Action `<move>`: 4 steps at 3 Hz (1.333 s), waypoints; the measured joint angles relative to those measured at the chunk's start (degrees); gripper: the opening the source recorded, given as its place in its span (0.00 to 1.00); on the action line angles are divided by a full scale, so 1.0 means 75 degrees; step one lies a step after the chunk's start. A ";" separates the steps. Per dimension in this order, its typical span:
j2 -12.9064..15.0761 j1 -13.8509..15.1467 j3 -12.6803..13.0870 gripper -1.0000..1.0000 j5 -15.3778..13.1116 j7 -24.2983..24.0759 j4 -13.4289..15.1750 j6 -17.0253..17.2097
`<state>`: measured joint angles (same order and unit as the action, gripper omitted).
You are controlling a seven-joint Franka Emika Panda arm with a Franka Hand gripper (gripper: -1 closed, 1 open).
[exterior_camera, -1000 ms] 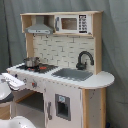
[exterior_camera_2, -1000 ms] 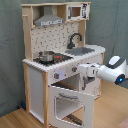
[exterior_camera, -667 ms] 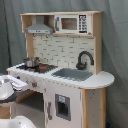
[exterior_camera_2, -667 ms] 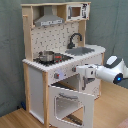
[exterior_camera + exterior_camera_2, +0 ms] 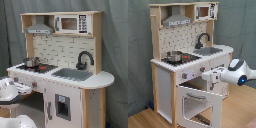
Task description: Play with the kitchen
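Note:
The kitchen [image 5: 65, 95] [image 5: 165, 82] is pale wood with white panels. It has a grey hood [image 5: 39, 29] [image 5: 178, 21], a black faucet [image 5: 84, 59] [image 5: 203, 39], a sink [image 5: 72, 74] [image 5: 210, 50] and a red-ringed stovetop [image 5: 42, 67] [image 5: 185, 59]. A small metal pot [image 5: 31, 62] [image 5: 175, 56] stands on the stovetop. In the second exterior view the oven door [image 5: 200, 102] is swung open sideways. My gripper [image 5: 204, 76] is just above it, close to the knob panel [image 5: 190, 74]. The white arm [image 5: 7, 92] [image 5: 240, 72] reaches in from the second exterior view's right.
A toy microwave [image 5: 72, 23] [image 5: 203, 11] sits on the top shelf. A grey curtain [image 5: 115, 50] [image 5: 138, 50] hangs behind the kitchen. The floor [image 5: 143, 120] is wood. A rounded counter end [image 5: 102, 80] juts out beside the sink.
The gripper has moved a little lower and closer to the kitchen's front panel above the open oven door. The kitchen itself has not changed.

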<state>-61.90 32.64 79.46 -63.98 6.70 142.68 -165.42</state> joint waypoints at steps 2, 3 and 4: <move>-0.0073 0.1114 0.0304 1.00 0.0000 0.0352 -0.0508 -0.0288; -0.0247 0.1581 0.0598 1.00 0.0000 -0.0066 -0.0821 -0.0305; -0.0495 0.1636 0.0328 1.00 -0.0054 -0.0255 -0.0762 -0.0969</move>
<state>-65.61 44.91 81.93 -64.38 4.79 136.96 -172.69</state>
